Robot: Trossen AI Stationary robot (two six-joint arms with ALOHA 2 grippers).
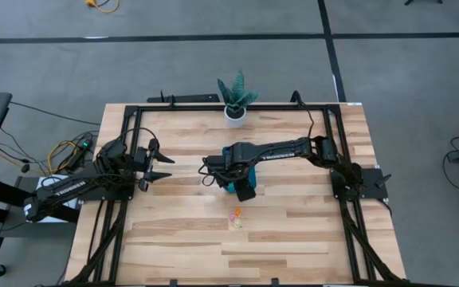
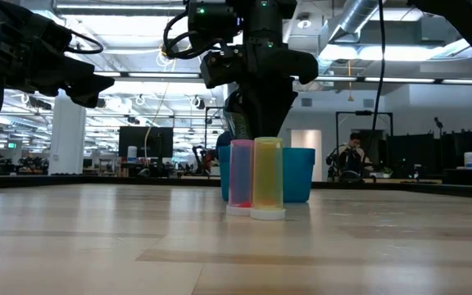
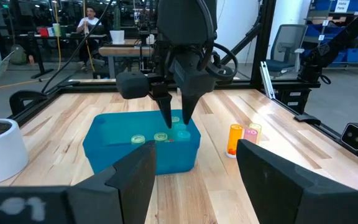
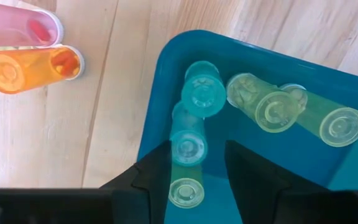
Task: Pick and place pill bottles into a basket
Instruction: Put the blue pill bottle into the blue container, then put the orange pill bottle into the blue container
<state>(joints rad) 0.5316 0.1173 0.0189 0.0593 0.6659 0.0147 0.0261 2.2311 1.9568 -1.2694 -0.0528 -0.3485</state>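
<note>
The teal basket (image 3: 104,140) stands mid-table and holds several pill bottles, yellow-green (image 4: 272,109) and teal (image 4: 202,93). My right gripper (image 3: 176,118) points straight down over the basket's near end. It is open, its fingertips just above a teal bottle (image 3: 180,132). An orange bottle (image 3: 235,138) and a pink bottle (image 3: 252,132) stand upright on the table beside the basket, toward the near edge. My left gripper (image 1: 164,166) waits open at the table's left, pointing level at the basket.
A potted plant in a white pot (image 1: 235,112) stands at the far edge, behind the basket. A black frame (image 1: 213,108) runs around the table top. Bare wood lies left and right of the basket and along the near edge.
</note>
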